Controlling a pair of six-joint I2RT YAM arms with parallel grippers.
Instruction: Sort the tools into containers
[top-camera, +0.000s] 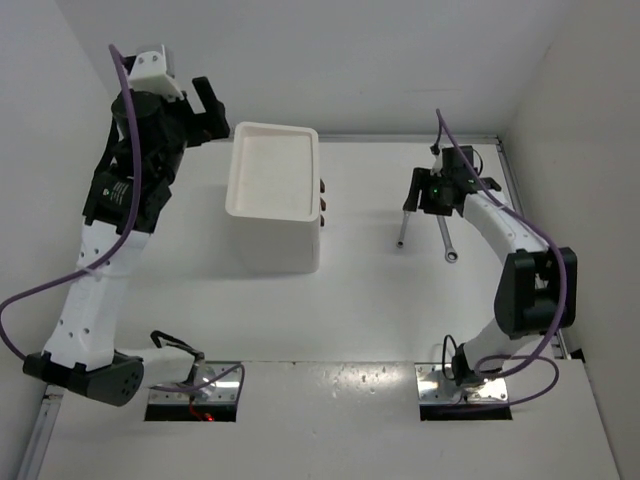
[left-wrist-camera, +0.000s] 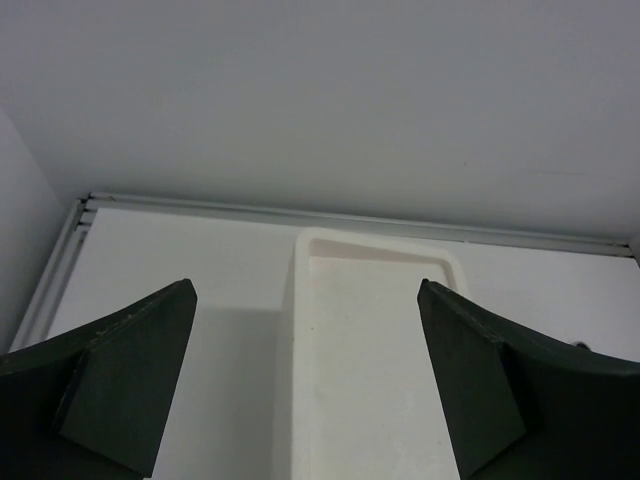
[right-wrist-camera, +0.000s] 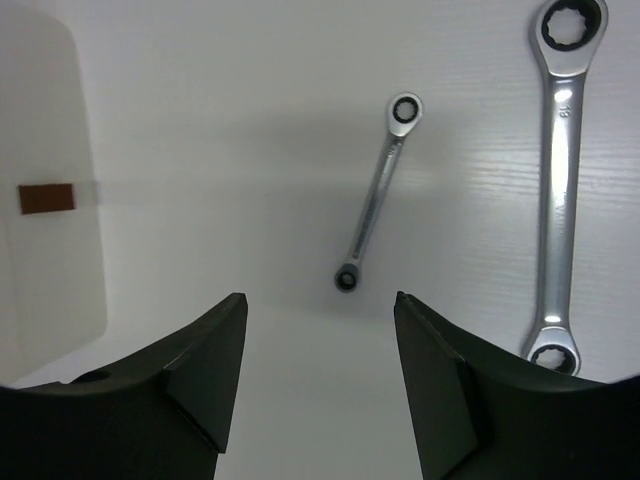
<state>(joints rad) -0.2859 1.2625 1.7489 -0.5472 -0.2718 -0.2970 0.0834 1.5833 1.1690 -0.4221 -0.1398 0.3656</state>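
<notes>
Hovering over the two wrenches, my right gripper (right-wrist-camera: 318, 312) has its fingers spread with nothing between them. My left gripper (left-wrist-camera: 305, 300) is likewise wide apart and empty, raised by the upper left corner of the drawer unit (top-camera: 275, 245). The small wrench (right-wrist-camera: 378, 195) lies flat on the table (right-wrist-camera: 250, 120) in the middle of the right wrist view, just above my fingertips. The large wrench (right-wrist-camera: 560, 180) lies along the right edge, apart from it. In the top view both sit right of the unit, on the side with the brown knobs (top-camera: 323, 200).

What worries me is that both are thin, flat steel on a smooth surface, so my fingers may scrape the table or squeeze a shaft out sideways. If I come down too far right, my right finger could knock the large wrench.

The small wrench's long axis runs from upper right to lower left, ring end uppermost, a little off vertical. The large one is nearly vertical. My closing line runs just below the small wrench.
</notes>
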